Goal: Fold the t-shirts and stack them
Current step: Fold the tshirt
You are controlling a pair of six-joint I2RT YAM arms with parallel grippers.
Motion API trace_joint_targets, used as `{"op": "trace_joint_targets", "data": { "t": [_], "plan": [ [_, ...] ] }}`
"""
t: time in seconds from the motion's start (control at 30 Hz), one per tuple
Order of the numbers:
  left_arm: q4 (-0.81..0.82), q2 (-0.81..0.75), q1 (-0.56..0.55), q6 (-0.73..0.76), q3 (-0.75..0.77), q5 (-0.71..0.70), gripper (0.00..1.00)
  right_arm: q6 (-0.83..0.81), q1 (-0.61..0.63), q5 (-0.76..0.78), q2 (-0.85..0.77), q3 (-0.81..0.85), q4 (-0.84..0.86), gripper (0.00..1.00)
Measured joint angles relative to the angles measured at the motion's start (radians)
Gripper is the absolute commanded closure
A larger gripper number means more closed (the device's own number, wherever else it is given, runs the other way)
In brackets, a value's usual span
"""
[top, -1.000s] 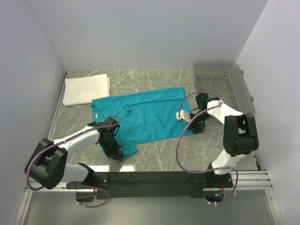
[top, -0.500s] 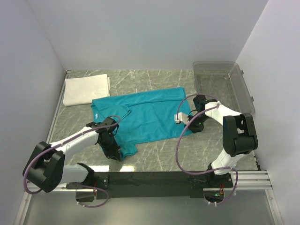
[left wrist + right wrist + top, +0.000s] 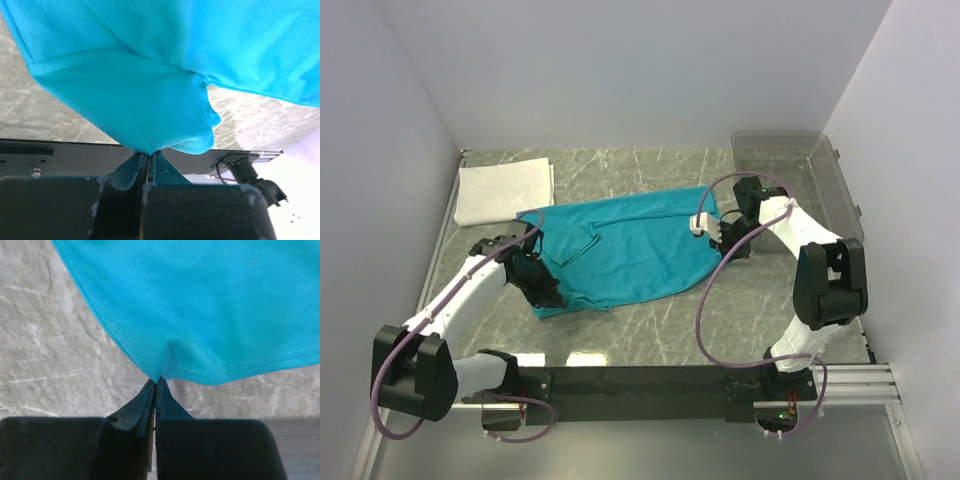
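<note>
Pinching the teal t-shirt [image 3: 620,245] at both ends: left gripper [image 3: 148,159] and right gripper [image 3: 157,385] each clamp a hem edge. Folding step; next move likely needs an even, paired lift.

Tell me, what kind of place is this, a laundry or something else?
Probably a robotics test booth: a left arm and right arm mounted at the edge of a marble-look table, plain white walls boxing it in, and a teal t-shirt on it.
</note>
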Motion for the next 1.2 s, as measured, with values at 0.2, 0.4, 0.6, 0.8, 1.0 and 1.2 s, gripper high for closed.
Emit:
{"op": "trace_joint_targets", "data": {
  "t": [0.2, 0.4, 0.6, 0.8, 1.0, 1.2],
  "plan": [
    [-0.023, 0.035, 0.076, 0.048, 0.093, 0.012, 1.0, 0.062, -0.001, -0.032, 0.043, 0.088, -0.026, 1.0],
    [-0.01, 0.064, 0.191, 0.079, 0.226, 0.011, 1.0, 0.16, -0.001, -0.03, 0.119, 0.211, -0.021, 1.0],
    [0.054, 0.15, 0.243, 0.082, 0.312, 0.018, 1.0, 0.242, -0.001, -0.013, 0.199, 0.308, -0.006, 1.0],
    [0.096, 0.363, 0.248, 0.116, 0.492, 0.019, 0.99, 0.317, -0.001, 0.007, 0.282, 0.395, 0.008, 1.0],
    [0.103, 0.547, 0.248, 0.201, 0.75, -0.007, 0.99, 0.377, -0.001, 0.016, 0.309, 0.429, 0.028, 1.0],
    [0.088, 0.674, 0.248, 0.28, 0.889, -0.016, 0.99, 0.431, -0.001, 0.026, 0.31, 0.439, 0.054, 1.0]
  ]
}}
